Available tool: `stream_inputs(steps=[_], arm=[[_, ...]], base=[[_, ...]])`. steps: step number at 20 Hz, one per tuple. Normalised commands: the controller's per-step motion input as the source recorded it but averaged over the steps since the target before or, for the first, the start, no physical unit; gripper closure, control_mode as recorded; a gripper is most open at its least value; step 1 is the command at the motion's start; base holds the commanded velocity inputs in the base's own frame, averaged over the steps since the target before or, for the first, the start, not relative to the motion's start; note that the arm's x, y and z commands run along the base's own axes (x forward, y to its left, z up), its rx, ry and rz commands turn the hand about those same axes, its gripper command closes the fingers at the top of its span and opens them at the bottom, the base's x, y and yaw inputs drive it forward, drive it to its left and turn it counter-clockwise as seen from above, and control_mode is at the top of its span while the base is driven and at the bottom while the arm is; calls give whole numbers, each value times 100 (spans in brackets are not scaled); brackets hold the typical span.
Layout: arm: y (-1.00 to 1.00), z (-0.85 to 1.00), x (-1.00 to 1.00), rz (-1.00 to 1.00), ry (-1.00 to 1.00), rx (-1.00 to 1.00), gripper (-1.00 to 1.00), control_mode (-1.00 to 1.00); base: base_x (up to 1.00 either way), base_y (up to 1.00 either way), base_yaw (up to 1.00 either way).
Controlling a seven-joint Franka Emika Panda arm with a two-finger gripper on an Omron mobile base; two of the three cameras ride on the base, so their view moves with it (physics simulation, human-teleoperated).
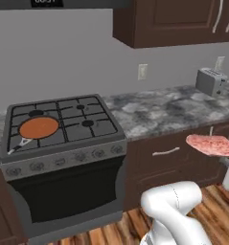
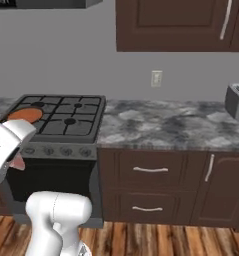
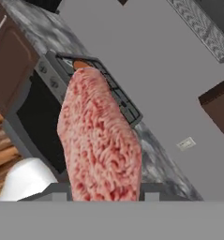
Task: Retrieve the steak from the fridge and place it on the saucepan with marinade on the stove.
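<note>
The steak [image 3: 97, 136], a pinkish-red marbled slab, stands between the fingers of my gripper [image 3: 103, 191], which is shut on it. In the left base view the steak [image 1: 211, 145] hangs flat in the air in front of the counter drawers, right of the stove [image 1: 94, 122]. The saucepan with marinade [image 1: 38, 127], orange-brown inside, sits on the stove's front left burner, well left of the steak. From the right base view the saucepan [image 2: 25, 115] shows on the stove [image 2: 76, 125], and a pink edge of the steak [image 2: 18, 162] peeks under my arm. The fridge is out of view.
A grey marbled counter [image 1: 159, 112] runs right of the stove, with a silver toaster [image 1: 211, 81] at its far end. Dark wood drawers [image 2: 150, 170] lie below it and wall cabinets [image 1: 178, 19] hang above. The floor is wood planks.
</note>
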Motion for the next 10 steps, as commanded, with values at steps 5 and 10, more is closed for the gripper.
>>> stream_inputs(steps=[5,10], arm=[[0,0,0,0,0,0,100,100],[0,0,0,0,0,0,100,100]], base=[[8,96,7],[21,95,4]])
